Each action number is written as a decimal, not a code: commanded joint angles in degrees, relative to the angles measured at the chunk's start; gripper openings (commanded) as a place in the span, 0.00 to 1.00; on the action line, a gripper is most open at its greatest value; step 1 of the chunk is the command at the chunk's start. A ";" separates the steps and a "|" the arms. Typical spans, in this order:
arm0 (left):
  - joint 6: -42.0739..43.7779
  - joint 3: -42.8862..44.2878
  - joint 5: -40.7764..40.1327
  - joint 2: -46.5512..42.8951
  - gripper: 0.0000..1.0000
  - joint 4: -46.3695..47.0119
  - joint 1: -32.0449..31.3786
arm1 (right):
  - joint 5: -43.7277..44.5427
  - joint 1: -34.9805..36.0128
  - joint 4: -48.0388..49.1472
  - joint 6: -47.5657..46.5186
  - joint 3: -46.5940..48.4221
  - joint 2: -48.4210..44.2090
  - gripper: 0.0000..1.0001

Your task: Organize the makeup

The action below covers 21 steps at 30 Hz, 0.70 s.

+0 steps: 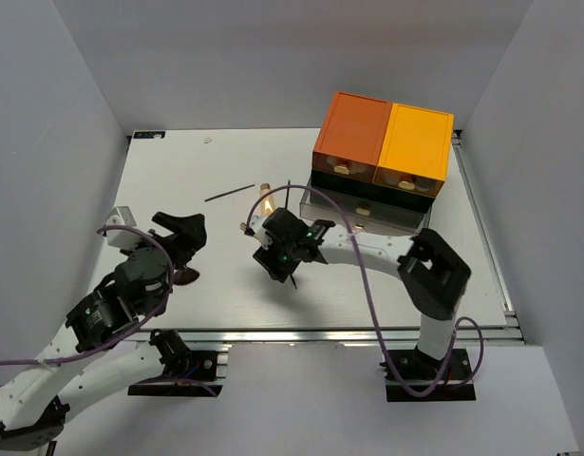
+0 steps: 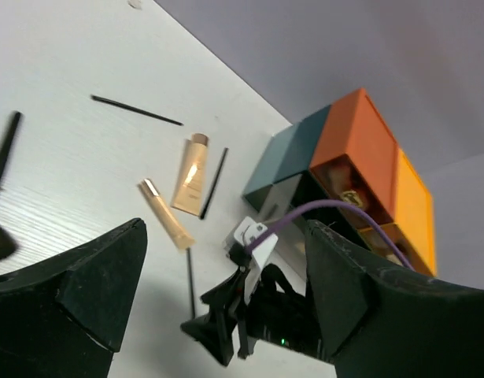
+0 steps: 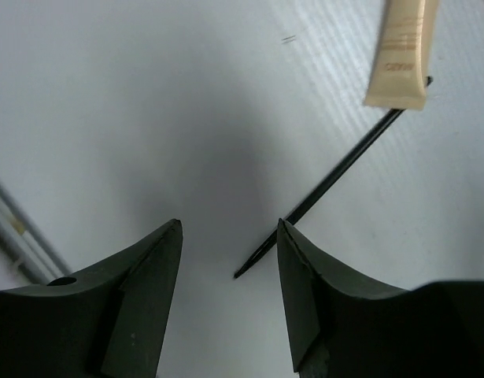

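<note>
A beige tube [image 2: 192, 173], a tan stick [image 2: 167, 214] and thin black pencils [image 2: 135, 110] [image 2: 214, 183] lie on the white table mid-way back. The tube also shows in the top view [image 1: 266, 200]. My right gripper [image 1: 277, 261] hangs open just in front of them. In the right wrist view its jaws [image 3: 228, 228] stand apart over the tip of a black pencil [image 3: 336, 169], with the tube [image 3: 399, 55] beyond. My left gripper [image 1: 182, 237] is open and empty at the left. A black brush [image 2: 1, 165] lies beside it. Compact and sponges are out of view.
The large orange-and-dark drawer box [image 1: 382, 142] stands at the back right, with a dark lower drawer [image 1: 353, 201] jutting forward. Grey walls close in the table on the left, back and right. A metal rail [image 1: 320, 334] runs along the front edge.
</note>
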 commanded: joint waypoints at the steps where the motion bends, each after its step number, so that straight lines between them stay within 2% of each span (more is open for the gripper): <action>1: 6.60 1.44 -1.55 1.38 0.92 -8.42 0.17 | 11.85 0.32 -1.33 4.79 7.07 5.25 0.57; 5: 7.84 3.45 -0.31 5.33 0.98 -10.96 0.17 | 15.99 0.23 -0.63 3.73 9.81 9.05 0.53; 11: 11.62 4.51 -0.83 7.36 0.98 -9.21 0.08 | 18.81 0.14 0.34 2.94 9.29 10.28 0.50; 21: 9.43 4.95 0.39 7.89 0.98 -10.79 0.08 | 11.00 -4.78 -0.45 4.61 7.70 11.95 0.45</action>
